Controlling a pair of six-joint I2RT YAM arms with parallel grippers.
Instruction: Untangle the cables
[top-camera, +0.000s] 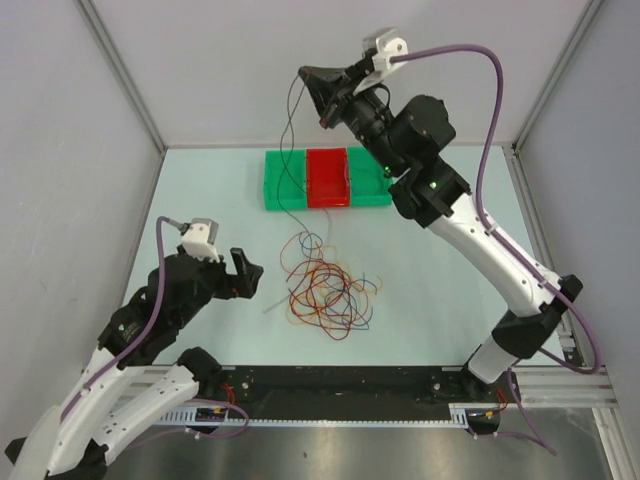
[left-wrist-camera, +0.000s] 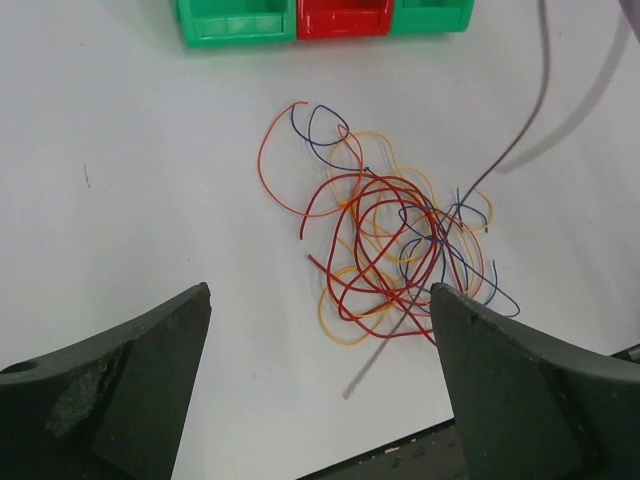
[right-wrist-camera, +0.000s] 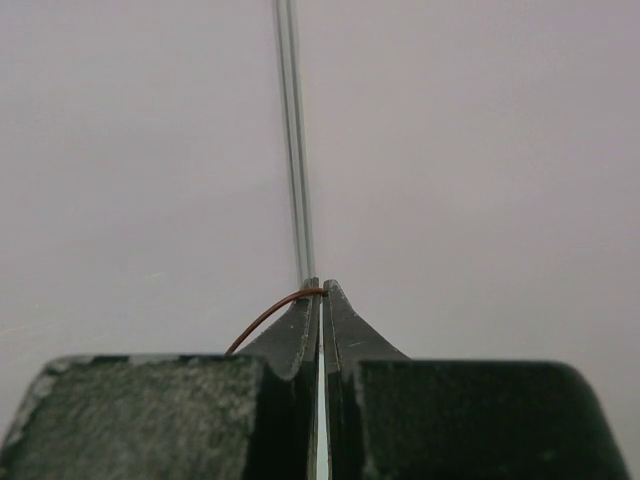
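1. The right gripper (right-wrist-camera: 322, 297) sits high above the far end of the table (top-camera: 200, 200), probably to draw one brown wire (top-camera: 284, 150) up out of the pile of cables (top-camera: 325, 285). The pile lies mid-table, near the bins (top-camera: 283, 180).
2. Its jaws are pinched closed on that wire partway along.
3. The left gripper (top-camera: 248, 278) hovers low, just left of the pile, jaws wide apart and empty.
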